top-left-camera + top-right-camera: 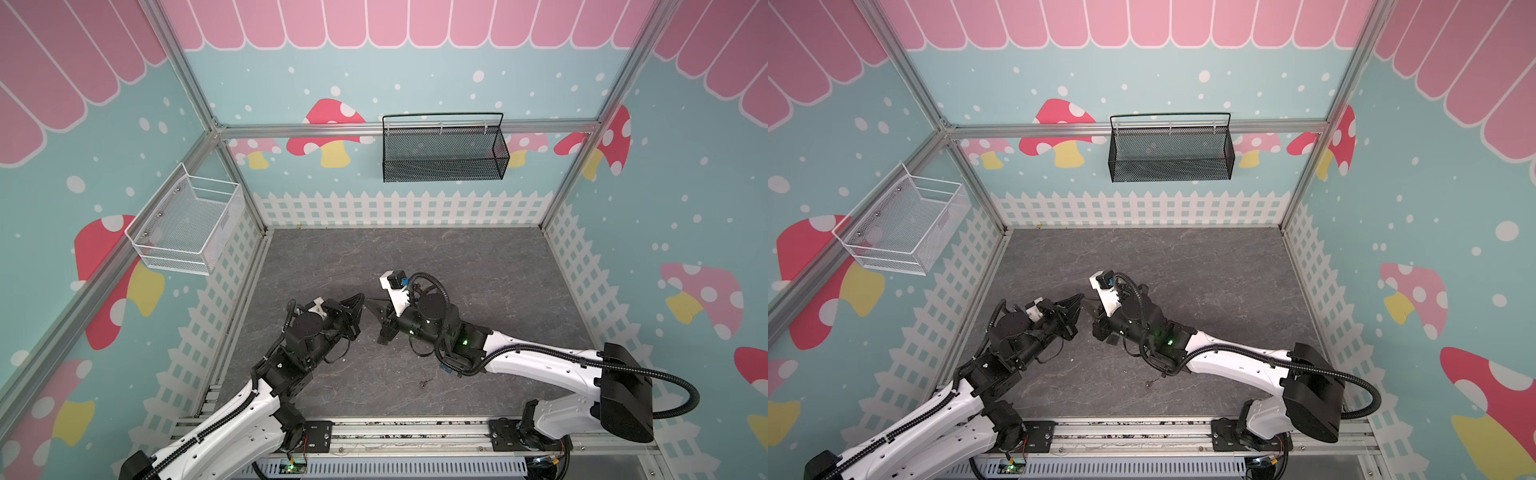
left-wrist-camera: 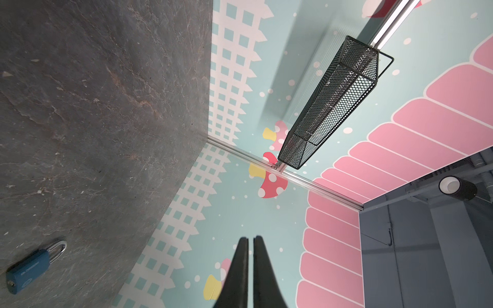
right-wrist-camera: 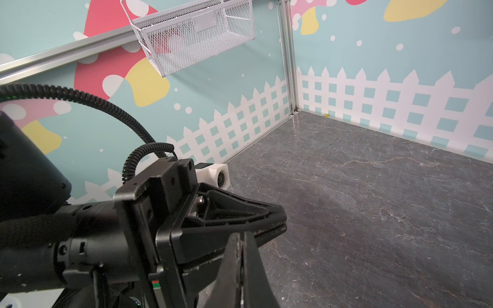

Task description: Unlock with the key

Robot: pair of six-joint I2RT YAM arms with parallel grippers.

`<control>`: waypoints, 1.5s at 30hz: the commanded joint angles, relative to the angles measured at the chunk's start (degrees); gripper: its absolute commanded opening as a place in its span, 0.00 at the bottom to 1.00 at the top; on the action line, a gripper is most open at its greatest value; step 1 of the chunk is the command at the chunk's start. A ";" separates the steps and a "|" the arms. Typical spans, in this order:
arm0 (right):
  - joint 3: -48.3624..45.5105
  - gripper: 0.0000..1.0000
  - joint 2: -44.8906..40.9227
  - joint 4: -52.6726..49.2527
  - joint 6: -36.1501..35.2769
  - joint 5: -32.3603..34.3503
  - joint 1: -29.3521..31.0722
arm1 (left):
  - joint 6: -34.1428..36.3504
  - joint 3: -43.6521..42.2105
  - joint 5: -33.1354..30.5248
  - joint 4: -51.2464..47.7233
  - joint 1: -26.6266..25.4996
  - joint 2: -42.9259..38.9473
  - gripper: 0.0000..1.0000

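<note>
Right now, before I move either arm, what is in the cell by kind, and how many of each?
Padlocks: 2, blue, black
Key: 1, tiny, probably the key, lying loose
Wall baskets: 2, white basket, black basket
Grippers: 2, left gripper, right gripper, both shut and empty
Total: 7

Illegible print on blue padlock (image 2: pixel 29 269)

Mushroom-patterned walls (image 1: pixel 291 79) surround a grey stone-look floor (image 1: pixel 490 270).

1 black mesh basket (image 1: pixel 442 170) | hung rear | 1 white mesh basket (image 1: pixel 174 232) | hung left
</note>
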 commanded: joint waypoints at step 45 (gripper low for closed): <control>-5.88 0.57 -2.29 17.10 30.68 -41.88 -14.77 | 65.71 9.01 13.47 3.34 3.47 -1.74 0.00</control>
